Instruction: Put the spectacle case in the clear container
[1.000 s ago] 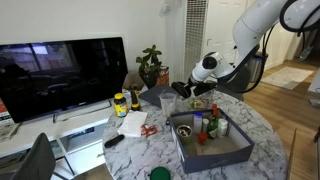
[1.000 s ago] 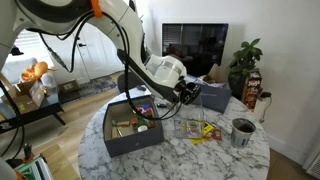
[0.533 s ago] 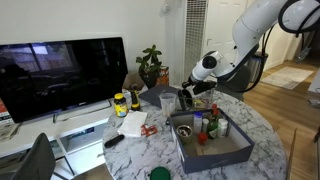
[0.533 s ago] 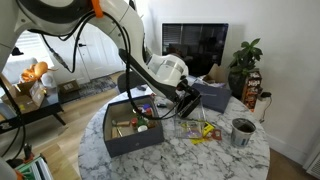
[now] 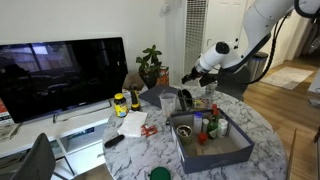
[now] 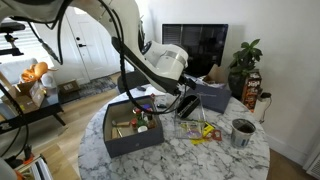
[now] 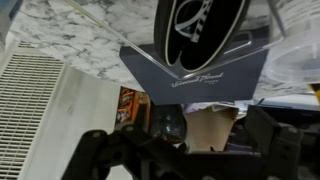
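The spectacle case, black and oblong, stands tilted in the clear container, its upper end sticking out above the rim. In an exterior view the case shows as a dark shape inside the container. In the wrist view its black oval face with light markings fills the top, framed by the container's clear walls. My gripper hangs just above the case, open and apart from it. Its dark fingers spread wide along the bottom of the wrist view with nothing between them.
A large grey tray with small bottles stands on the round marble table. A dark blue box, a metal can, a yellow-labelled jar, a TV and a plant surround it.
The gripper has opened and let go of the spectacle case, then risen above it. The case stays in the clear container.
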{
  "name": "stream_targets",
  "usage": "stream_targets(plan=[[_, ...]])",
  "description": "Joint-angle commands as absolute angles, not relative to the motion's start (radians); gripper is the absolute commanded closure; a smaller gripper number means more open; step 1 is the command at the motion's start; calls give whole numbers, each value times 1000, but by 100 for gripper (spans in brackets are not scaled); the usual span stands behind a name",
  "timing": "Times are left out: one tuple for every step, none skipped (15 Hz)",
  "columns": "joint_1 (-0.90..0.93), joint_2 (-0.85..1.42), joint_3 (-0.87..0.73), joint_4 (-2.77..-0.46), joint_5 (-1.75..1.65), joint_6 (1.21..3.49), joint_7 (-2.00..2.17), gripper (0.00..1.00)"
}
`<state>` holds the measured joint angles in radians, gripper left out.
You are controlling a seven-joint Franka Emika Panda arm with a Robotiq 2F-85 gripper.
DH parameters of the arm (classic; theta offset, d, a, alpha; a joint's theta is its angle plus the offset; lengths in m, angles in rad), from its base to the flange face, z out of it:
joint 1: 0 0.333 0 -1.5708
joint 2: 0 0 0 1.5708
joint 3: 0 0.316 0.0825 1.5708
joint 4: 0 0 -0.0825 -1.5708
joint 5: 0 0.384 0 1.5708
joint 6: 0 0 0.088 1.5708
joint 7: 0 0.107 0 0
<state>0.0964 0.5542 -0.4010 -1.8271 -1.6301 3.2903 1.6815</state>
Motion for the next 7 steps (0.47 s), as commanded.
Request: stream_targets(plan=[[-24, 322, -312, -2053, -1695, 3415, 1457, 0], [67, 312, -445, -2038, -1804, 3522, 1548, 0], [39, 265, -433, -2058, -1829, 3579, 1504, 0], [27, 220, -440, -2073, -1858, 3645, 1481, 0], [20, 177, -453, -2087, -1891, 3715, 1464, 0], [34, 285, -443, -2008, -1834, 3653, 1511, 0], [27, 253, -449, -2017, -1841, 3672, 1507, 0]])
